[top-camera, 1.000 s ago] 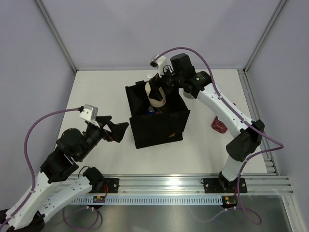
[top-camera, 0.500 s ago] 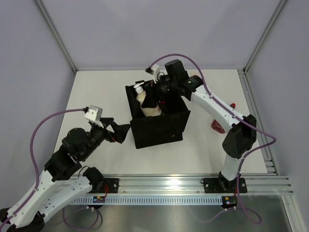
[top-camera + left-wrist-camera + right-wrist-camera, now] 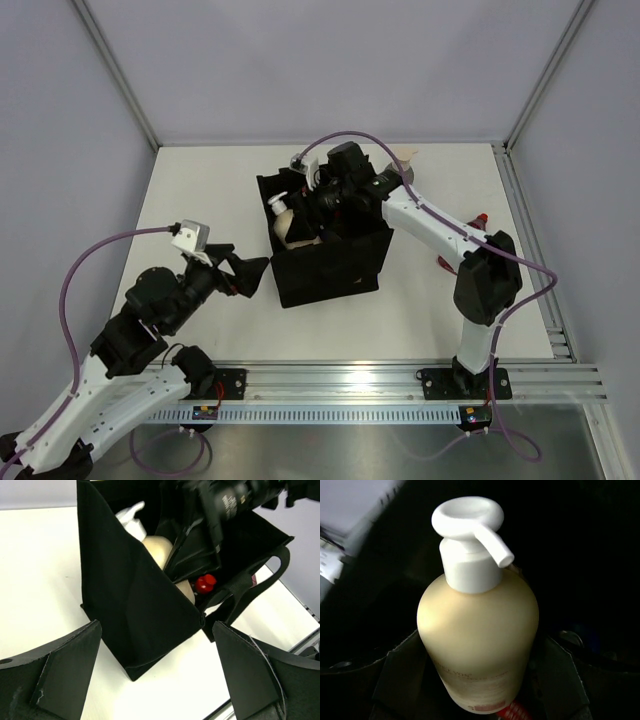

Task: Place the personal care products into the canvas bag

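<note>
"Two grippers over the white table (image 3: 200,200), how did they stand?"

"The canvas bag (image 3: 330,262) stood upright and open-mouthed mid-table. The right gripper (image 3: 480,690) was down inside it, fingers clasped on either side of the cream bottle (image 3: 477,630), held tilted with its white pump uppermost."

"And the left?"

"The left gripper (image 3: 156,627) hung just beside the bag's near-left corner, fingers spread wide, touching nothing."

"Anything else in the bag?"

"A red cap (image 3: 205,583) showed low inside from the left wrist view, beside the cream bottle; the bottle under it was hidden."
</note>
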`<state>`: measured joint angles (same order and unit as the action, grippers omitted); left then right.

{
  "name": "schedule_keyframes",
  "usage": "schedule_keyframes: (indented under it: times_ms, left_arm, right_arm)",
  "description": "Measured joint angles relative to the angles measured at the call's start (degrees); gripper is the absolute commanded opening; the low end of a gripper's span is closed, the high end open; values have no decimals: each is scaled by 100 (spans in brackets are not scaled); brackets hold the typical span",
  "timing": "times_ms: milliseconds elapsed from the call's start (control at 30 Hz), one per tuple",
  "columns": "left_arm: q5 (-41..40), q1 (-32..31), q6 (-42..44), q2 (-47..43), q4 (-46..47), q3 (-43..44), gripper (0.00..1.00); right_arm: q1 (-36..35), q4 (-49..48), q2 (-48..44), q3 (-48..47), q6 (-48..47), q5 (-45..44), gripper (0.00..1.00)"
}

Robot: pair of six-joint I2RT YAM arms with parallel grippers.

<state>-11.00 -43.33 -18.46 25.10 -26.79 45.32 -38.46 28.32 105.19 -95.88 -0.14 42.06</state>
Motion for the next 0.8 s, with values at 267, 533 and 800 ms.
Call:
schedule_keyframes:
  times_ms: [267,533,800]
  left_arm:
    - [2,2,-2,-4,-7,-101,99]
    - [4,2,-42,17,96,-162,99]
    - [42,4,-118,577,273,221,99]
  right_arm:
    - [-44,170,197,389,-837,-494,44]
    - [-44,455,197,415,-1390,-791,100]
    - [-44,1222,35,-76,-1781,-977,99]
